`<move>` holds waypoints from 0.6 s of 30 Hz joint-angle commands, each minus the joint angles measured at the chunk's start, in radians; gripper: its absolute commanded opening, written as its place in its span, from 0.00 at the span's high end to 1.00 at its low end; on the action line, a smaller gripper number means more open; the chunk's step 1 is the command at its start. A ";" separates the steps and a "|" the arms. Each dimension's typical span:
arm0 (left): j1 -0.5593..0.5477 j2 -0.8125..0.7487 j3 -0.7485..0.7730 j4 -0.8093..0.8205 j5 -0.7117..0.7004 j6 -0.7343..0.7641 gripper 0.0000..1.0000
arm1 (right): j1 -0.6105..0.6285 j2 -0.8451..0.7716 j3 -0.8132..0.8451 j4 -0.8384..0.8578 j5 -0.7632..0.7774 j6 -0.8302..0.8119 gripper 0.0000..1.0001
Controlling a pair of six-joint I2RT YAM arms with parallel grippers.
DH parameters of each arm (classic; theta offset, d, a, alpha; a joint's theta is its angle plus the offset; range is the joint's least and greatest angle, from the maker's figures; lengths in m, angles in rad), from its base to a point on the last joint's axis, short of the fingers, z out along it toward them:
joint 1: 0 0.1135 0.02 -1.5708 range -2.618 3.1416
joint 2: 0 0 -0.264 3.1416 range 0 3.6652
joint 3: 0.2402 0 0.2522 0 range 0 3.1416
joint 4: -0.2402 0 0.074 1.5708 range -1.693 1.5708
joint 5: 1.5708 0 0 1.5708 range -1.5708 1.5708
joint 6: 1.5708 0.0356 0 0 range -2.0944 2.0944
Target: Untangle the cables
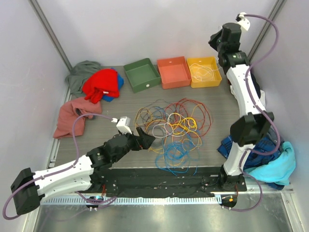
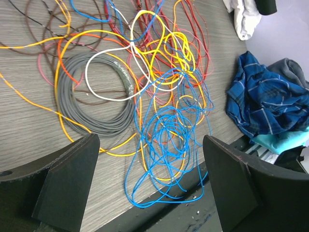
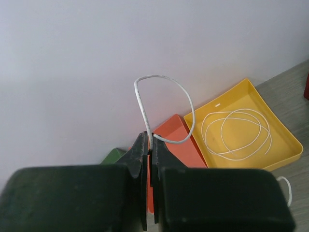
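- You have the tangle of thin cables [image 1: 171, 126] lying loose across the middle of the grey wood-grain table [image 1: 222, 104], with yellow, orange, red, brown, white and blue loops crossing one another
- On its near side sits a dense knot of blue wire [image 1: 175, 153]; the left wrist view shows a neat grey cable coil [image 2: 72, 108] just beside it, with a white loop [image 2: 87, 72] lying over the coil
- Your left gripper [image 1: 146, 140] is low at the near-left edge of the tangle, its black fingers [image 2: 67, 179] spread wide and released, nothing between them, the cables ahead of the tips
- Your right gripper [image 3: 149, 145] is raised high over the far right corner, jaws clenched on a short thin white wire [image 3: 159, 76] that arches up from the tips and curls back down
- Below it, the yellow plastic tray [image 1: 204, 85] holds a coiled white wire [image 1: 204, 72]; you cannot tell whether it joins the held piece
- An orange tray [image 1: 174, 72] and a green tray [image 1: 142, 75] stand in line to the left of the yellow one along the far edge
- A red garment [image 1: 102, 83], a grey cloth [image 1: 79, 72] and a dusty-pink cloth [image 1: 70, 120] are heaped at the far left; a blue plaid shirt [image 2: 263, 101] and a turquoise cloth [image 1: 280, 169] lie by the right arm's base
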 commanded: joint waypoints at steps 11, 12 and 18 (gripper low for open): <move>-0.001 -0.017 0.016 -0.051 -0.126 0.080 0.04 | -0.061 0.377 0.296 0.186 -0.071 0.019 0.99; -0.001 0.013 0.021 -0.045 -0.130 0.083 0.04 | -0.061 0.420 0.302 0.190 -0.082 0.024 0.99; -0.001 0.135 0.093 -0.036 -0.117 0.117 0.03 | -0.058 0.535 0.273 0.186 -0.172 0.065 0.99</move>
